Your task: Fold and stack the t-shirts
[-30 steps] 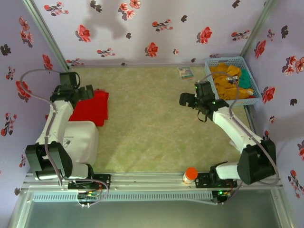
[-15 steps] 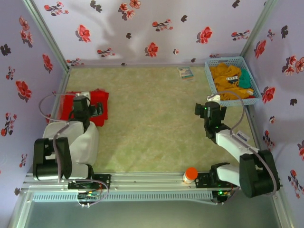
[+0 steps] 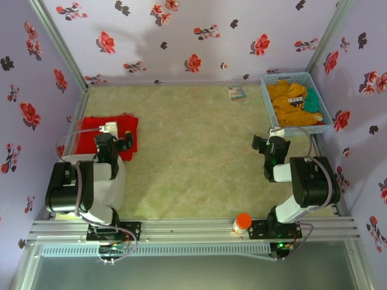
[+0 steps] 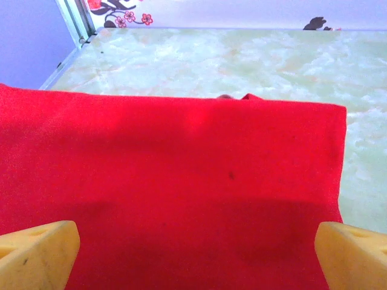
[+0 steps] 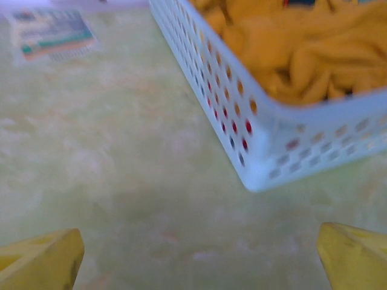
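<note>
A bright red t-shirt (image 3: 125, 124) lies folded flat at the table's left side; in the left wrist view its smooth cloth (image 4: 181, 163) spreads right under the camera. My left gripper (image 3: 113, 140) hovers over the shirt's near part, arm folded back; its yellow fingertips (image 4: 42, 254) stand wide apart, the gripper (image 4: 196, 257) open with nothing in it. My right gripper (image 3: 270, 145) hangs low over bare table just in front of the basket, also open and empty (image 5: 199, 257).
A light-blue perforated basket (image 3: 266, 99) at the back right holds yellow cloth (image 3: 287, 103) and a teal piece (image 3: 311, 99); its corner (image 5: 260, 145) is close ahead of the right gripper. A small printed packet (image 3: 236, 92) lies at the back. An orange-capped bottle (image 3: 242, 222) stands on the front rail.
Both arms have pulled back toward their bases. The left gripper came from the shirt's far side to its near part; the right gripper drew away from the table's middle. Both stayed open.
</note>
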Motion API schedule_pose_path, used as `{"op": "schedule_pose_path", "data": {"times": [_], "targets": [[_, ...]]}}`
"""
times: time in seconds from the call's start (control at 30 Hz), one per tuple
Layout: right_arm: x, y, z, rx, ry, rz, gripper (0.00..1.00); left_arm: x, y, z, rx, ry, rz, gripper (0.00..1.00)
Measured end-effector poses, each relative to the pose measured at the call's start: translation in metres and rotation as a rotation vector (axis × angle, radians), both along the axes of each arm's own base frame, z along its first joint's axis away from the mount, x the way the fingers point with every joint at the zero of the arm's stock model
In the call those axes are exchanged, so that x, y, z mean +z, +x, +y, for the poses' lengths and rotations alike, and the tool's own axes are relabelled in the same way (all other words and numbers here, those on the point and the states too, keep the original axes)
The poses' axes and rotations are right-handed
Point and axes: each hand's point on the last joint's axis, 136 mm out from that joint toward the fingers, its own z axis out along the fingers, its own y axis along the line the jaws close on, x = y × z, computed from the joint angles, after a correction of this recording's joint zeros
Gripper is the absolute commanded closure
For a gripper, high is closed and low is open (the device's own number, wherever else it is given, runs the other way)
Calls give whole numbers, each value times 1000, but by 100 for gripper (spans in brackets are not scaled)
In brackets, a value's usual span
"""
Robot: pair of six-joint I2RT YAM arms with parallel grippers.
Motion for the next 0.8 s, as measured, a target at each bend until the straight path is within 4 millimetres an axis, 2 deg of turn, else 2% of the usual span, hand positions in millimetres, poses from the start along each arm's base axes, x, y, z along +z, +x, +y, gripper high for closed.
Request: {"op": "schedule_pose_path", "data": {"times": [0.13, 0.37, 0.8], "targets": [[6, 2, -8, -42, 13, -29, 1, 4, 2, 0, 1, 0, -19, 0], [8, 2, -12, -66, 13, -38, 1, 5, 2, 0, 1, -1, -28, 0], [15, 11, -2, -14, 37, -55, 1, 5, 2, 0, 1, 0, -27, 0]]}}
